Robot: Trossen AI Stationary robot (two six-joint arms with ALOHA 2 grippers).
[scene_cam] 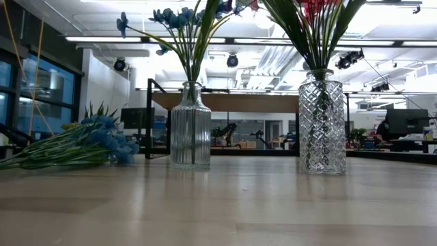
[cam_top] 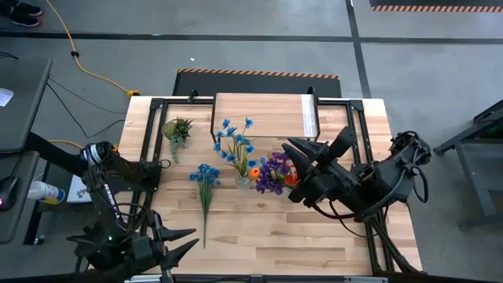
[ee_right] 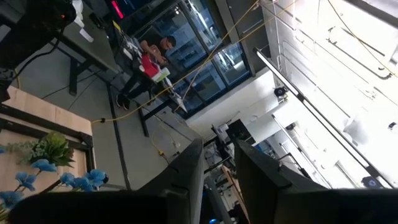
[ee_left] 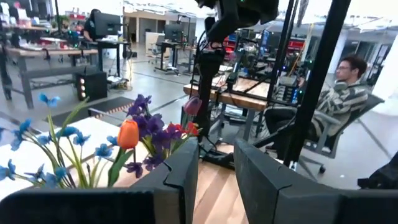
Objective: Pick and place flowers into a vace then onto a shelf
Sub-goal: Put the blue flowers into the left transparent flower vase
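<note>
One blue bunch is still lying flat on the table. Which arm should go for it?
Left, probably. The loose blue bunch lies on the left half of the table, and the left gripper sits just below it with nothing held. The right gripper hangs over by the purple flowers, farther away.

The counter (cam_top: 314,228) was pale wood planks with a smooth, faintly sheened face. The shelf (cam_top: 259,115) was the same light wood, matt, on thin black metal legs. Two vases were clear glass: one (scene_cam: 190,126) ribbed and glossy, the other (scene_cam: 321,123) cut in a diamond pattern that caught the light. The flowers (cam_top: 236,144) looked like cloth petals on smooth plastic stems. The left claw (ee_left: 214,180) had matt black plastic fingers. The floor (cam_top: 236,47) was dull grey concrete.
</note>
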